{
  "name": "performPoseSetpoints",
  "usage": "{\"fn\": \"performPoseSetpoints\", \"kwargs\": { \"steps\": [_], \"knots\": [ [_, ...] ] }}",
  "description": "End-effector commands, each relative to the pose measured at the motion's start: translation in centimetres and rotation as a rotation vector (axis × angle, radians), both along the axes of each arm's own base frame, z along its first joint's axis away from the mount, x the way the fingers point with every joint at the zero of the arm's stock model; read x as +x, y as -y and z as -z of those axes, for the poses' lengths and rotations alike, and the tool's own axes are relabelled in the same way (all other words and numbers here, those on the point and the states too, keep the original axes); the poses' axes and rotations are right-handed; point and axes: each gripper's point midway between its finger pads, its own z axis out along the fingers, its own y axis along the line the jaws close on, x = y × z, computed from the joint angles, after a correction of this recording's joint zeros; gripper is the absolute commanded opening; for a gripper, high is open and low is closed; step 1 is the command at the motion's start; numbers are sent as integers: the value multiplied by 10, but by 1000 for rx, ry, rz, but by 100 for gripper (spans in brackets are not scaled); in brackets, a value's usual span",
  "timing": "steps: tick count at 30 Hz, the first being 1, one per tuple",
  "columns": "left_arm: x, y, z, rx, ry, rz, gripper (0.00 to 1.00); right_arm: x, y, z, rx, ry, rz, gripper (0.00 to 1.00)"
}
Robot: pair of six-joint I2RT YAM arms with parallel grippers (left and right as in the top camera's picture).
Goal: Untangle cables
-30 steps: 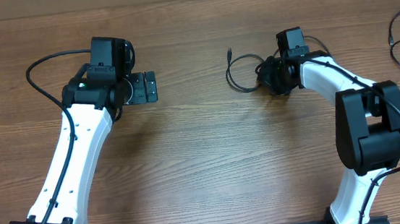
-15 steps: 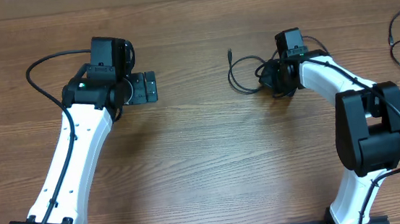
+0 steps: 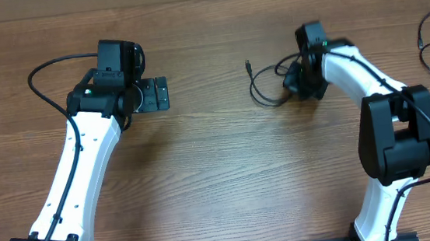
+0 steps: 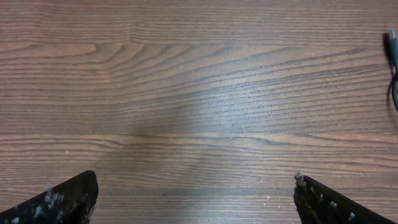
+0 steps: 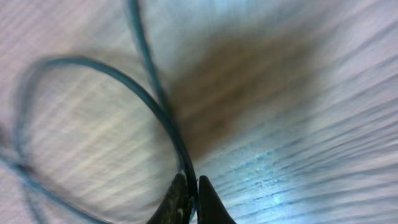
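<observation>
At the right of the overhead view, the right hand (image 3: 297,83) was lifting off the wooden surface (image 3: 220,175), clamped on a thin black cable (image 3: 258,95). The cable curled out to the hand's left in an open loop, and its small plug (image 3: 247,61) lay at the loop's upper end, pointing toward the top of the frame.

The right wrist camera, blurred and very close, showed the two fingertips (image 5: 177,202) drawn together at the bottom centre of the frame. The cable ran up from between them and swept round in a wide arc toward the upper left. A second strand (image 5: 140,37) crossed that arc near the middle of the frame. Whether the two touched could not be told.

The left hand (image 3: 155,94) sat upper left of centre in the overhead view, well apart from the cable and holding nothing. Its own camera showed its dark fingers (image 4: 62,199) spread wide at the two bottom corners, with bare wood grain between them. Only the cable's tip was visible there, at the right edge of that frame.

More thin black cords (image 3: 421,36) lay loose along the far right edge of the overhead frame, beyond the right arm (image 3: 396,136) and apart from the cable in the hand.
</observation>
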Motion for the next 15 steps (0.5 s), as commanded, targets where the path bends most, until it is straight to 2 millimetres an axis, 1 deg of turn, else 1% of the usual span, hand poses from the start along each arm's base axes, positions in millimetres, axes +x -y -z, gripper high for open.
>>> {"fn": "performPoseSetpoints", "kwargs": {
  "steps": [1, 4, 5, 7, 9, 10, 11, 13, 15],
  "knots": [
    [2, -4, -8, 18, 27, 8, 100, 59, 14, -104, -79, 234, 10, 4],
    [2, -4, -9, 18, 27, 8, 100, 77, 12, -168, -82, 357, -21, 4],
    [2, -4, -8, 18, 27, 8, 100, 81, 15, -189, -95, 397, -10, 4],
    [2, -4, -8, 18, 27, 8, 100, 89, 25, -239, -141, 501, 24, 4],
    [2, -4, -9, 18, 27, 8, 100, 93, 33, -271, -175, 577, 54, 4],
    [2, -4, -8, 18, 27, 8, 100, 96, 42, -299, -213, 647, 89, 4],
    [2, -4, -8, 18, 27, 8, 100, 98, 46, -312, -230, 683, 108, 4],
    [2, -4, -8, 18, 27, 8, 100, 101, 58, -346, -281, 782, 167, 4],
    [2, -4, -9, 18, 27, 8, 100, 104, 72, -386, -350, 902, 222, 4]
  ]
}}
